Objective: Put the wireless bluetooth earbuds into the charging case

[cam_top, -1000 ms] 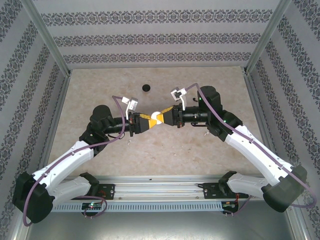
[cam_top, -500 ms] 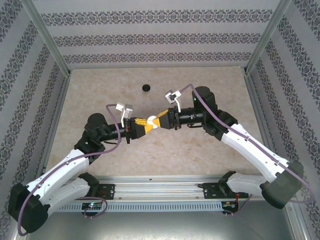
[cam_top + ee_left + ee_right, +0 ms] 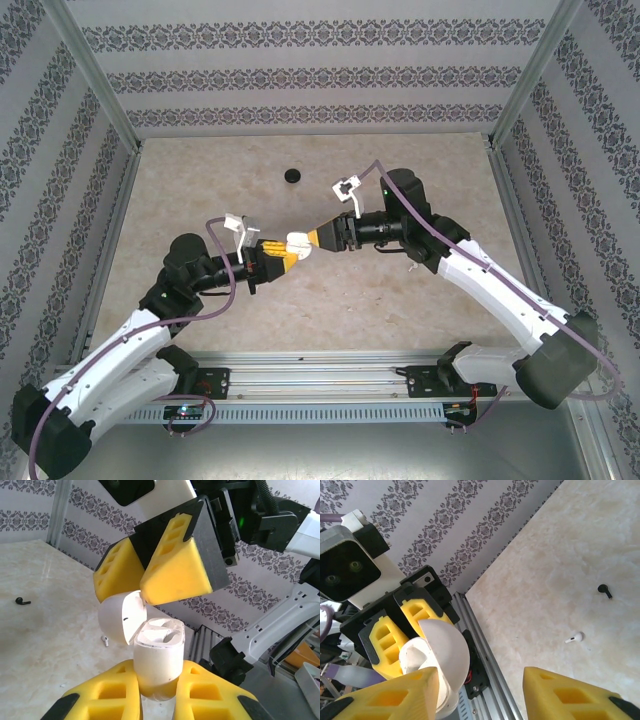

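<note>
- The white rounded plastic charging case [image 3: 156, 656] is held up off the worktop between the two arms. Its long axis runs along the left gripper's fingers, and its open mouth points at the right gripper.
- Its domed lid [image 3: 118, 621] is swung aside on the hinge. I cannot tell whether anything sits in the wells.
- The left gripper [image 3: 280, 254] is clamped tight on the case's lower body.
- The right gripper [image 3: 480, 696] stands partly spread and grips nothing. One yellow fingertip is at the lid's edge.
- A small white earbud [image 3: 574, 638] and a small black earbud [image 3: 605, 590] lie loose on the beige marbled worktop [image 3: 390, 300], apart from each other.
- A black round puck [image 3: 292, 175] sits farther back.
- Since a second ago the right gripper's jaws have widened, and the case has shifted towards the left arm.
</note>
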Tool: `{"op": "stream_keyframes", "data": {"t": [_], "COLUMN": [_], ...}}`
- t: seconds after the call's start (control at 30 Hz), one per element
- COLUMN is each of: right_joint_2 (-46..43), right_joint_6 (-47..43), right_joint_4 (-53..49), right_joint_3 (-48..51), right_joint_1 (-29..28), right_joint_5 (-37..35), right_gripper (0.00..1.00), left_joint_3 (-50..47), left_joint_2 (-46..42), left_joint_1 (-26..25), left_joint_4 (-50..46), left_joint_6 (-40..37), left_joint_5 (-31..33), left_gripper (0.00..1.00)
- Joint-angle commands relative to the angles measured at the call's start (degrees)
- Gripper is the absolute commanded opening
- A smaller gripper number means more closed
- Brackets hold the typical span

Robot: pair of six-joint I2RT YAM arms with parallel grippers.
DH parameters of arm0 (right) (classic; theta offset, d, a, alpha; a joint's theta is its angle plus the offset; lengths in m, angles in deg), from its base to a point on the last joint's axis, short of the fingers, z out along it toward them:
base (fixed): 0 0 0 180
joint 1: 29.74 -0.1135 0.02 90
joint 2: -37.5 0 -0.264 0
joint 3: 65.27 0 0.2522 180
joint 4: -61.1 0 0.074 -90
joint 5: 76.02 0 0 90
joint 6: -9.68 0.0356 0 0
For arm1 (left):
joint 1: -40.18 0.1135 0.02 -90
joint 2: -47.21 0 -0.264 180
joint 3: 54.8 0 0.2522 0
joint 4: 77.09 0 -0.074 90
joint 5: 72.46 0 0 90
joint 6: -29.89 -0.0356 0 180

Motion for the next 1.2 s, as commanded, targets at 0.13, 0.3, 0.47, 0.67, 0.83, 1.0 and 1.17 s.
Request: {"op": "stream_keyframes", "data": {"t": [0.13, 0.3, 0.47, 0.67, 0.83, 1.0, 1.17], "right_joint_2": [0.0, 1.4, 8.5, 23.3, 36.4, 46.4, 53.5], "right_joint_6": [5.0, 7.8, 13.6, 17.5, 19.4, 22.1, 22.4], "right_joint_4": [-3.4, -6.5, -10.0, -16.6, -22.5, -25.6, -28.4], "right_joint_3": [-2.3, -0.2, -0.6, -8.4, -20.2, -30.2, -37.5], "right_joint_1": [1.6, 1.8, -1.9, -9.9, -16.0, -20.3, -22.3], "right_joint_5": [-5.1, -14.0, -23.5, -31.9, -33.8, -36.5, -37.0], "right_gripper": [0.58, 0.58, 0.54, 0.5, 0.49, 0.48, 0.45], "left_joint_3": [0.4, 1.3, 2.4, 4.2, 4.9, 4.3, 3.3], "left_joint_2": [-6.0, -11.7, -17.1, -20.1, -21.6, -24.6, -26.8], "left_joint_1": [-0.3, -0.3, -0.3, -0.3, -0.4, -0.3, -0.3], "left_joint_4": [-14.4, -26.3, -36.6, -44.2, -47.6, -48.4, -49.0], "left_joint_6": [-8.1, -10.4, -11.4, -13.8, -14.9, -14.7, -13.9], "left_joint_5": [11.2, 19.8, 28.1, 32.1, 32.2, 31.3, 30.7], "left_gripper": [0.0, 0.0, 0.0, 0.0, 0.0, 0.0, 0.0]}}
